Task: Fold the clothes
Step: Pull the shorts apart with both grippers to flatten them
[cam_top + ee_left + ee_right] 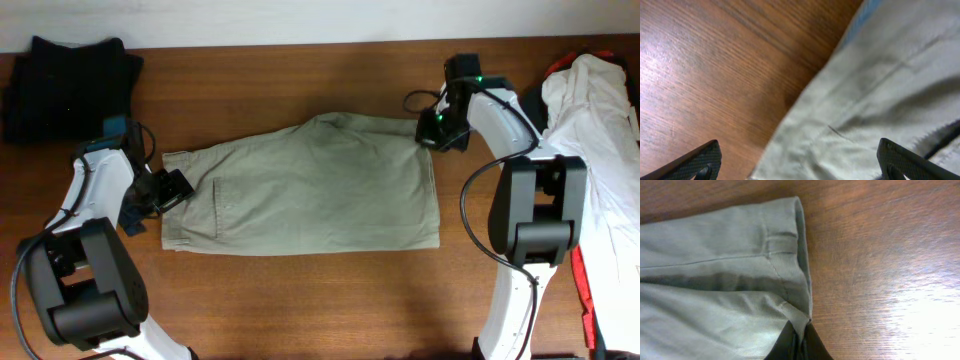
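Khaki shorts (pixel 310 190) lie flat at centre of the table (pixel 300 300), waistband toward 9 o'clock, leg hems toward 3. R gripper (pixel 432 132) sits at the shorts' 2 o'clock corner. Its wrist view shows the fingers (pixel 812 349) pinched tight on the hem corner. L gripper (pixel 176 189) is at the 9 o'clock edge, jaws spread wide, straddling the waistband edge w/ nothing grasped.

Black garment (pixel 65 85) sits at 10 o'clock. White garment (pixel 605 130) w/ red cloth (pixel 572 62) at its edge sits at 3 o'clock. Both are apart from the shorts.

Step looks like securing both ends before a fold. To do it well, L should drop lower and close on the edge, catching all layers, not just the top ply. Then lift both ends evenly and keep the fabric taut so creases don't carry into the fold.
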